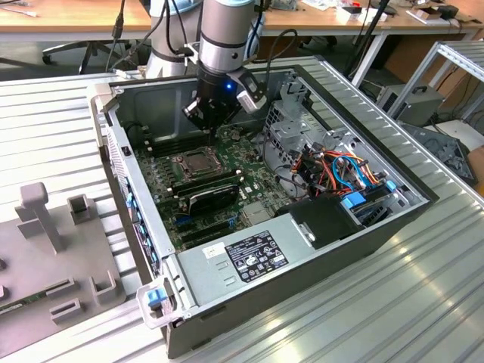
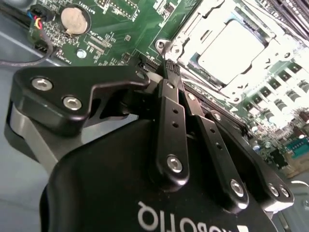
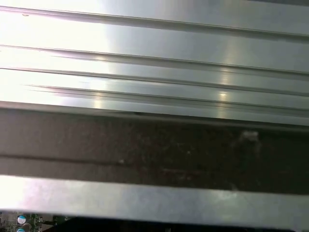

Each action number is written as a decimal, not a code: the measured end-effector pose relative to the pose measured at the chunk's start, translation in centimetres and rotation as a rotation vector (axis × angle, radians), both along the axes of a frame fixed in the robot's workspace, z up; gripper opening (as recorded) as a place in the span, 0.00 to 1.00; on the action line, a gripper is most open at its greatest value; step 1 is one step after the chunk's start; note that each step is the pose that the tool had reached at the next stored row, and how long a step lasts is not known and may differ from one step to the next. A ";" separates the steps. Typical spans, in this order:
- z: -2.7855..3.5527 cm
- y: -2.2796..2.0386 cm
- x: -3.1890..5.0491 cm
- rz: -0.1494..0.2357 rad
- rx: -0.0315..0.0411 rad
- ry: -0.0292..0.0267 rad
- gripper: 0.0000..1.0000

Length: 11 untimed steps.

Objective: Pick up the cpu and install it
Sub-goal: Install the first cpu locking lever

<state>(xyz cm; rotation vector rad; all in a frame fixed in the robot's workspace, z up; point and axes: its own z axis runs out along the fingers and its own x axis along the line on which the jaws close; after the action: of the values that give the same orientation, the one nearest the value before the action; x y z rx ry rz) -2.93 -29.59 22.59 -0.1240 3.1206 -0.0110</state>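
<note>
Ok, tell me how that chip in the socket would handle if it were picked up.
The chip looks thin, flat and rigid, so probably light and unbending. Its smooth metal top may be slippery. It sits low inside the socket frame, leaving little edge to grasp.

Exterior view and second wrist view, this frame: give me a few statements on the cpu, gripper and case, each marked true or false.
1. The cpu lies in the socket frame on the motherboard. True.
2. The gripper holds the cpu between its fingertips. False: the fingertips meet with nothing between them, and the cpu sits in the socket beside them.
3. The gripper is inside the open computer case. True.
4. A coin cell battery sits on the motherboard. True.
5. The gripper hovers over the grey fixture plate outside the case. False: it is above the motherboard, near the socket.
</note>
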 end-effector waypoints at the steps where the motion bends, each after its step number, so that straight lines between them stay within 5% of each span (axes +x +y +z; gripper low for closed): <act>1: 0.02 0.00 0.00 0.000 0.0002 -0.0001 0.11; 5: 0.03 -0.80 0.01 0.000 0.0010 0.0000 0.11; 6: 0.03 -1.70 0.01 0.000 0.0022 0.0000 0.11; 7: 0.03 -2.10 0.02 0.000 0.0028 0.0000 0.11; 11: 0.03 -2.40 0.02 0.000 0.0054 -0.0001 0.11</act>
<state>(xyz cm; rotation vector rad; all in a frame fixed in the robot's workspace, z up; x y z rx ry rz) -2.91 -31.98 22.61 -0.1238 3.1203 -0.0025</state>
